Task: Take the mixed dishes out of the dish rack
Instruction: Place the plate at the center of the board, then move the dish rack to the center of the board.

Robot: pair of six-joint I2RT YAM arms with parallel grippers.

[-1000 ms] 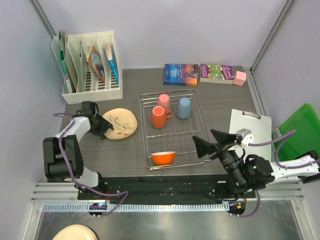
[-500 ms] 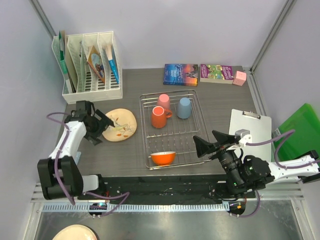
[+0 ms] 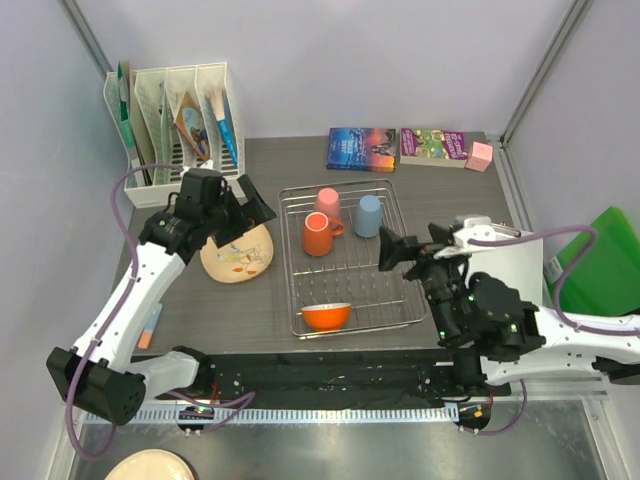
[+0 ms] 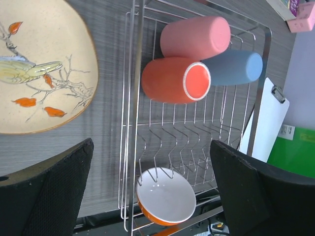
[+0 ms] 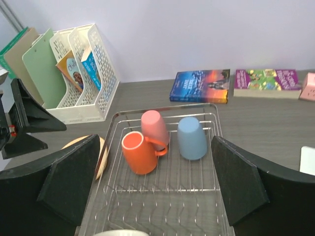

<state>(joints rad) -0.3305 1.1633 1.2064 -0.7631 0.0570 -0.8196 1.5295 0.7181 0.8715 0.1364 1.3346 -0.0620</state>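
The dish rack (image 3: pixel 287 260) sits in the middle of the table (image 3: pixel 470 200) and four pieces are in it. At its far end I see the orange handled mug (image 3: pixel 318 235) with its mouth up, its handle turned to the right and the pink cup (image 3: pixel 327 203) just behind it. The light blue cup (image 3: pixel 369 215) stands beside that one, and both cups are bottom-up. The orange bowl with white inside (image 3: pixel 326 316) leans among the wire prongs at the near end. The cream floral-patterned plate (image 3: pixel 240 262) is out of the rack, lying flat on the table just to its left. My left gripper (image 3: pixel 243 222) hovers over the plate's far edge with its fingers spread wide and nothing between them. My right gripper (image 3: pixel 412 248) hangs at the rack's right rim, pointing across it toward the cups, also released and empty. Farther out, the white file organiser (image 3: pixel 185 130) stands at the far left corner, holding folders and booklets. Two books (image 3: pixel 361 149) and a small pink block (image 3: pixel 480 156) lie along the back edge. A clipboard (image 3: pixel 500 245) rests to the right of the rack, partly under my right arm.
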